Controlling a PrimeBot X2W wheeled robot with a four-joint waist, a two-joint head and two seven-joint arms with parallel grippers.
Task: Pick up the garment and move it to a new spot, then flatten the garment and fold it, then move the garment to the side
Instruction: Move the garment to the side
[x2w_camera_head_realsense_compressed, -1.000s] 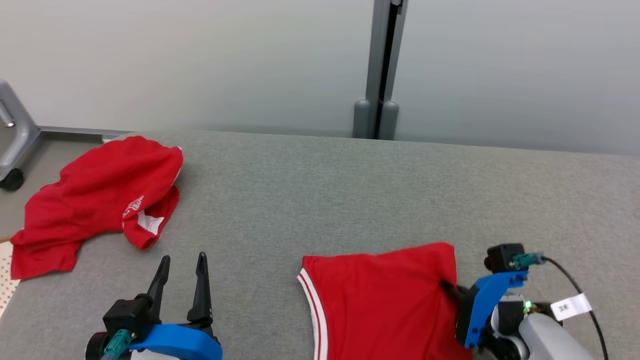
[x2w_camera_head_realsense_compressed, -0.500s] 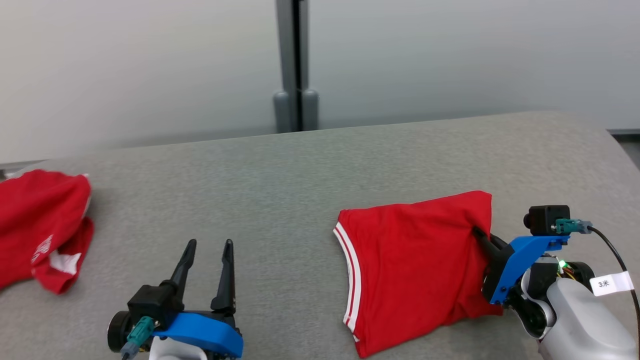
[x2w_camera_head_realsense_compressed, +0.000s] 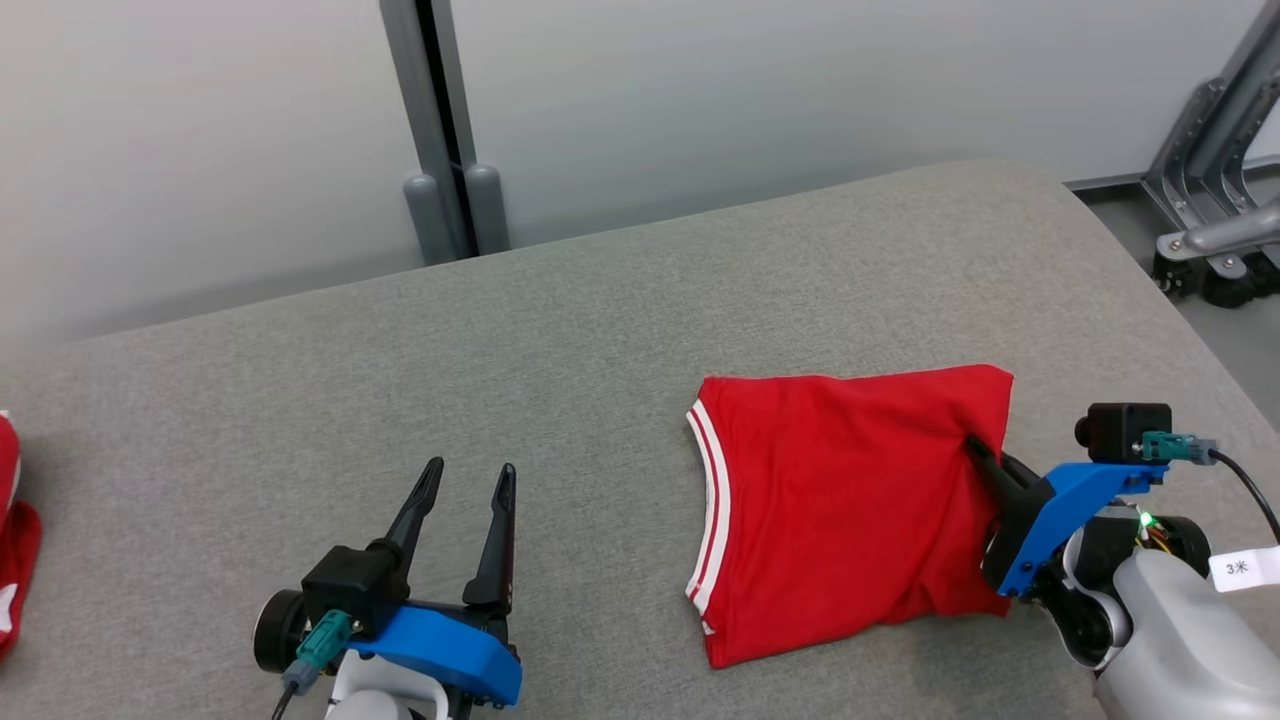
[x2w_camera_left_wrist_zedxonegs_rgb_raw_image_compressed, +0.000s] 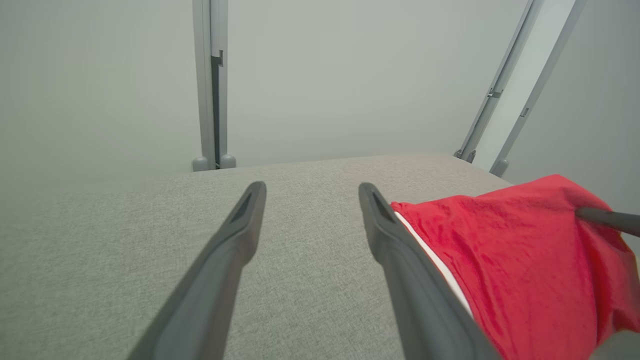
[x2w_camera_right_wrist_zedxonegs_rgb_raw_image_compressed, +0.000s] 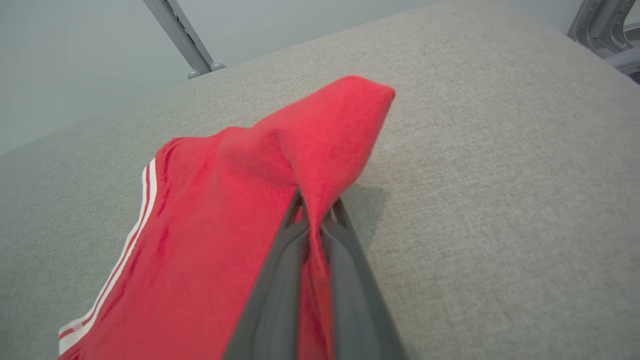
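The garment (x2w_camera_head_realsense_compressed: 840, 510) is a red folded piece with a white-striped hem, lying on the grey padded table (x2w_camera_head_realsense_compressed: 620, 330) right of centre. My right gripper (x2w_camera_head_realsense_compressed: 975, 450) is shut on its right edge, with the cloth bunched and lifted a little between the fingers. The right wrist view shows the garment (x2w_camera_right_wrist_zedxonegs_rgb_raw_image_compressed: 225, 200) pinched by the right gripper (x2w_camera_right_wrist_zedxonegs_rgb_raw_image_compressed: 317, 210), a red corner draping over the tips. My left gripper (x2w_camera_head_realsense_compressed: 470, 468) stands open over bare table at the lower left. In the left wrist view the left gripper (x2w_camera_left_wrist_zedxonegs_rgb_raw_image_compressed: 312, 187) holds nothing, with the garment (x2w_camera_left_wrist_zedxonegs_rgb_raw_image_compressed: 510, 260) to its right.
A second red garment (x2w_camera_head_realsense_compressed: 15, 540) peeks in at the table's far left edge. A grey post (x2w_camera_head_realsense_compressed: 440, 150) stands behind the table against the pale wall. A metal frame on casters (x2w_camera_head_realsense_compressed: 1210, 230) sits on the floor beyond the table's rounded right end.
The head view has swung right. My right gripper has carried the garment rightward across the table, away from the other red garment. Left gripper stays open.
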